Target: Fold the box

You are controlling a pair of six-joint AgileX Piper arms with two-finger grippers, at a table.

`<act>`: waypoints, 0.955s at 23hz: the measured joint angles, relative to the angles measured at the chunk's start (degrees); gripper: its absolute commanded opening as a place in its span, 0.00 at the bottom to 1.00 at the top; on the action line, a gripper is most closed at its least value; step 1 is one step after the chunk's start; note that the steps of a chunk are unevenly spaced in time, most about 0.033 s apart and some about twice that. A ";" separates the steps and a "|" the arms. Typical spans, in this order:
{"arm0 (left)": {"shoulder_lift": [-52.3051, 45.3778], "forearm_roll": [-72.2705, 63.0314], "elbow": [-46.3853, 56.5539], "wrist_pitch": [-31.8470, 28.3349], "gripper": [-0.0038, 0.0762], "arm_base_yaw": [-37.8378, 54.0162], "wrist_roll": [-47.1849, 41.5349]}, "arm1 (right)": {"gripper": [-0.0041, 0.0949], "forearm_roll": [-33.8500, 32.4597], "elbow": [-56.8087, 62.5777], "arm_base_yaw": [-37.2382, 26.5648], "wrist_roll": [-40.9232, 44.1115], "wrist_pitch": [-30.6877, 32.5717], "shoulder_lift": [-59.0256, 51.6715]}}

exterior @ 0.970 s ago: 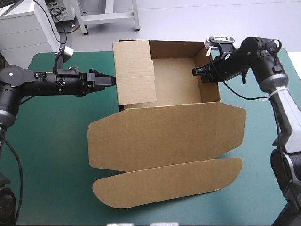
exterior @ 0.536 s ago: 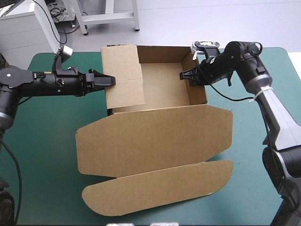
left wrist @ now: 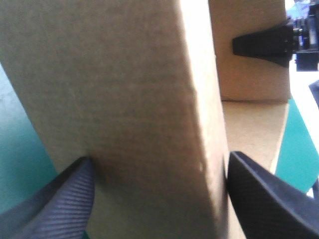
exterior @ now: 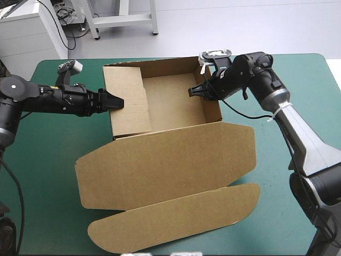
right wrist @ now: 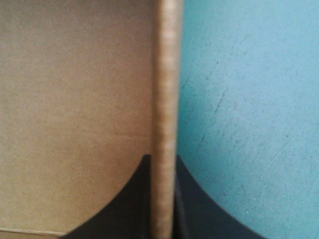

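On the table [exterior: 42,160], one box [exterior: 165,160]: right claw [exterior: 192,92] clamps a wall, left claw [exterior: 119,102] gapes around another.

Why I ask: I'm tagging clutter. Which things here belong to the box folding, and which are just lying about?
Part of the job:
box, an open tray with its lid flat
left gripper, fingers either side of the box's left wall
right gripper, fingers pinching the right wall

Not part of it:
teal-green cover, only the surface beneath; I see nothing loose on it
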 measured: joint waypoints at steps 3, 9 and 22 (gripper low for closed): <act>0.00 5.86 0.00 -0.01 0.71 0.00 -2.35 | 0.04 -3.90 0.00 3.60 3.66 -0.93 0.00; 0.00 15.68 0.00 0.20 0.61 -0.05 -9.84 | 0.04 -7.53 0.00 8.57 8.88 -2.82 0.00; 0.00 32.56 0.00 0.10 0.30 -12.43 -22.49 | 0.04 -10.80 0.00 8.74 9.60 1.16 0.02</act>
